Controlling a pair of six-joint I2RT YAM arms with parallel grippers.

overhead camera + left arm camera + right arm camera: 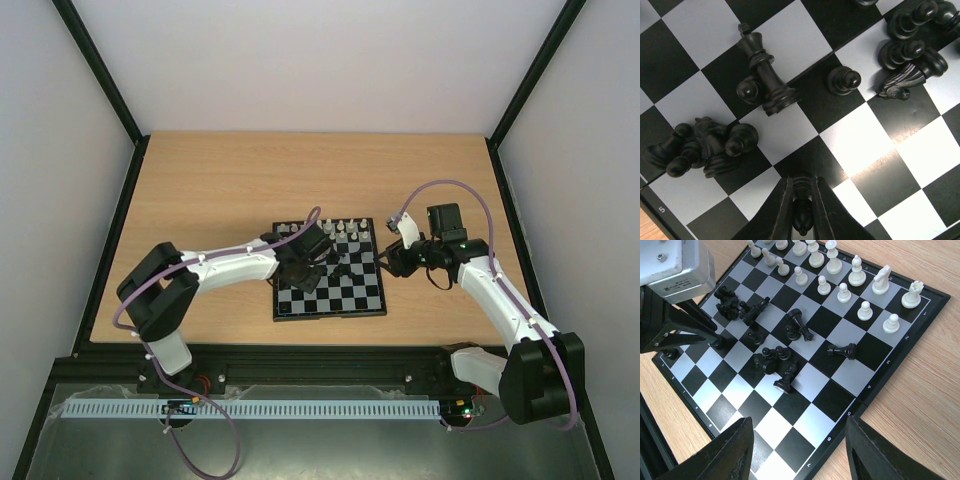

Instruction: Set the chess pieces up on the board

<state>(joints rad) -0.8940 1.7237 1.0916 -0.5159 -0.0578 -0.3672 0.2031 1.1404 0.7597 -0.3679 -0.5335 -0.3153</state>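
Lying flat, black king (766,75), crown away from left tool's (802,182) gripped piece (801,220)

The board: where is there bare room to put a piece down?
Bare: the rows along the board edge opposite the white pieces, beyond the black pieces. A thin strip between black and white is also mostly free. Crowded: the middle, heaped with toppled black pieces, and white's two rows.

The top external view looks steeply down from high at the near side, taking in the whole table (220,190), with the board (350,295) small at centre. The left wrist view looks almost straight down, very close, onto a few squares. The right wrist view stands farther back, slanting across the board from 1 corner. All 3 share the black pieces (795,319).
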